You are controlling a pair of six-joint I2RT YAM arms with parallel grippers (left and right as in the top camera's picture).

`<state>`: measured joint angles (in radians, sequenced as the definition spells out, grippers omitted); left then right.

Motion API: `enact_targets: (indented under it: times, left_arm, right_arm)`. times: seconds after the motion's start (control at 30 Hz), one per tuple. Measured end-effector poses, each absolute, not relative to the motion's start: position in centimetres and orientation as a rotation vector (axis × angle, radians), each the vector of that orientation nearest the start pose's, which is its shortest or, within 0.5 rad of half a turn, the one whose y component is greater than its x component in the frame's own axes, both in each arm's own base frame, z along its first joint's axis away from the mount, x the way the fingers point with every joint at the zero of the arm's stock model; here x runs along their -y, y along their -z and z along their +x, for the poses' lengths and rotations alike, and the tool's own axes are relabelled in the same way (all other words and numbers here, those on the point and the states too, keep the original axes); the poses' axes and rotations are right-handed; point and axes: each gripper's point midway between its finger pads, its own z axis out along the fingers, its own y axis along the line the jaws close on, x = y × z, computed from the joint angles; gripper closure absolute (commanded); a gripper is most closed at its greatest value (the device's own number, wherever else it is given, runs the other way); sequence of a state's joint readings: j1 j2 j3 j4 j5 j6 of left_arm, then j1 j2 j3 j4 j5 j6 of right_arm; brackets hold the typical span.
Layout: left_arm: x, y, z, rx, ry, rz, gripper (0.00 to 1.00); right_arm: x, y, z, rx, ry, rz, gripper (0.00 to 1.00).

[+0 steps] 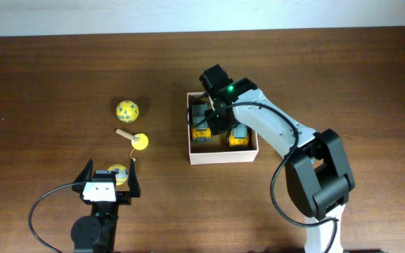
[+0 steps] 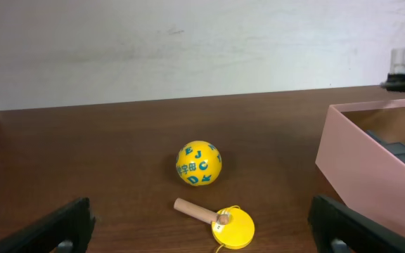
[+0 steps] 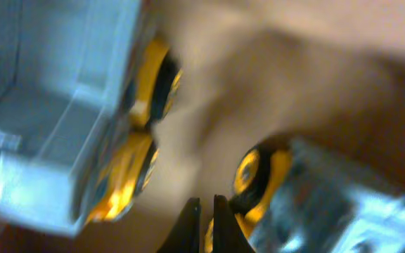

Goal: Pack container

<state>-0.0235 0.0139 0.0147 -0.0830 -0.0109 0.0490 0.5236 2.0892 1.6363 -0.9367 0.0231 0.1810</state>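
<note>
Container square, open side up

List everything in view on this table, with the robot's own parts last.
dark brown wooden table: one, brown, under everything
square white-walled container with tan cardboard inside: one, white and tan, right of centre
grey toy trucks with yellow wheels: two, grey and yellow, side by side inside the container
yellow ball with blue letters: one, yellow, on the open table
yellow disc toy with wooden handle: one, yellow and tan, below that ball
second yellow ball: one, yellow, between the left jaws seen from overhead
left gripper: one, black, jaws open
right gripper: one, jaws shut, inside the container
</note>
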Motion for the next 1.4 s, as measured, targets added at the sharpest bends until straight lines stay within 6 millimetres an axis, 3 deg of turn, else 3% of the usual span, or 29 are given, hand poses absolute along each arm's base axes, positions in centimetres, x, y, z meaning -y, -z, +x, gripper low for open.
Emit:
enact_targets:
  times: [0.27,0.5,1.4]
  left_arm:
    - [0.4,-15.7,24.6,-1.652,-0.028,0.052,0.01]
    - [0.4,-15.7,24.6,-1.652,-0.028,0.052,0.01]
    - [0.4,-15.7,24.6,-1.652,-0.028,0.052,0.01]
  right_arm:
    - [-21.9,-4.4,34.3,-3.063,-0.051,-0.538,0.96]
    - [-21.3,-4.4,33.1,-3.122,-0.025,-0.515,0.96]
    - [-18.5,-4.7,35.4,-3.014,0.263,-0.494,0.96]
